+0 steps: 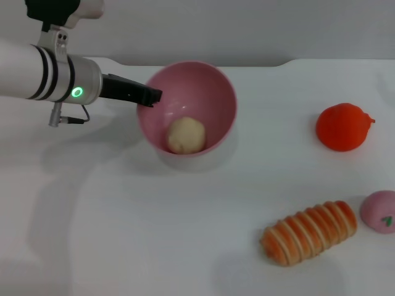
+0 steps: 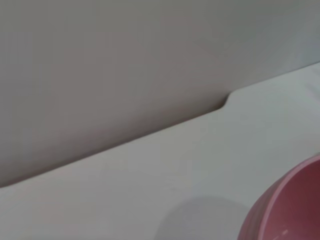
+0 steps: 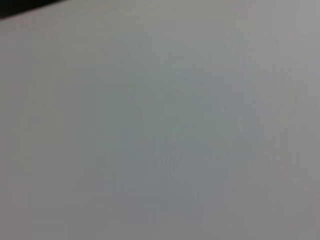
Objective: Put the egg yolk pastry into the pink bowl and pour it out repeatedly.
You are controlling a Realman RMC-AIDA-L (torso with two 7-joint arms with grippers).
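Note:
The pink bowl [image 1: 210, 86] is tilted, its opening facing the front, at the back middle of the white table. The egg yolk pastry [image 1: 186, 135], a pale beige ball, lies inside it against the low side of the wall. My left gripper [image 1: 148, 97] reaches in from the left and is shut on the bowl's left rim, holding it tipped. A piece of the bowl's rim also shows in the left wrist view [image 2: 292, 210]. My right gripper is out of view; the right wrist view shows only a blank pale surface.
A red-orange round fruit [image 1: 342, 126] sits at the right. A striped orange-and-cream bread roll [image 1: 310, 232] lies at the front right, with a pink bun with a green mark [image 1: 379, 211] beside it at the right edge. The white table [image 1: 123, 234] ends at a grey wall behind.

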